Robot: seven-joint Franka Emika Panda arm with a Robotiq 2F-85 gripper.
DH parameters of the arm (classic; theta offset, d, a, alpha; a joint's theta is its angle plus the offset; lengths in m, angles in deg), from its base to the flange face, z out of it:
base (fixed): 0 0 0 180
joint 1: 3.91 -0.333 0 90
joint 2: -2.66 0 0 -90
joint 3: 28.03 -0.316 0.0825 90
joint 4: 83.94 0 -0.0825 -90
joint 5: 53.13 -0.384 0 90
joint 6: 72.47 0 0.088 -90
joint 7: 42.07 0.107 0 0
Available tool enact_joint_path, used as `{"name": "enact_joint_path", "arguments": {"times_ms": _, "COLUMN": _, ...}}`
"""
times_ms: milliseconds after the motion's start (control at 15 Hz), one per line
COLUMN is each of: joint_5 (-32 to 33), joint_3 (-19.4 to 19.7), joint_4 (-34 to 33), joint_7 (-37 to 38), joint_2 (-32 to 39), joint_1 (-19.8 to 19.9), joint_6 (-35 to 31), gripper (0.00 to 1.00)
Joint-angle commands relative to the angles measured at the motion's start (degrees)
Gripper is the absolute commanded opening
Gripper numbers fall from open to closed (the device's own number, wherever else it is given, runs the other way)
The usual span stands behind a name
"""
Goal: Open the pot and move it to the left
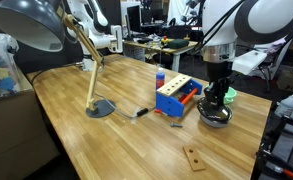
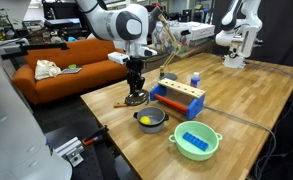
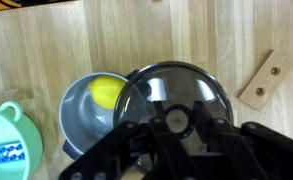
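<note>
Gripper (image 3: 173, 122) closed partway, clamped on the knob of the glass lid (image 3: 181, 80); lid held clear of the pot (image 3: 74, 112). Pot stood open at lower left of the wrist view, 1 yellow object (image 3: 108, 92) inside. In an exterior view it sat on the table (image 2: 236, 110) near frame centre, just beside the blue-and-orange box (image 2: 178, 98). Judgement: rigid, light, smooth-walled, probably slippery. Best hold: pinch the rim wall, 1 finger inside, away from the yellow piece.

Wrist view: lid (image 3: 176, 90) hides pot (image 3: 78, 125) edge; green bowl (image 3: 0, 148) cut off left.
</note>
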Motion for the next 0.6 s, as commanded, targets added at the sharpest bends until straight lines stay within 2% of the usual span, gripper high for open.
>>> {"name": "enact_joint_path", "arguments": {"times_ms": 0, "joint_5": -0.11, "joint_3": -1.51, "joint_4": -0.06, "joint_7": -3.48, "joint_2": -0.41, "joint_1": -1.19, "joint_6": 1.39, "gripper": 0.08}}
{"name": "enact_joint_path", "arguments": {"times_ms": 533, "joint_5": 0.65, "joint_3": -2.58, "joint_4": -0.58, "joint_7": -4.48, "joint_2": 4.45, "joint_1": -2.79, "joint_6": 1.70, "gripper": 0.08}}
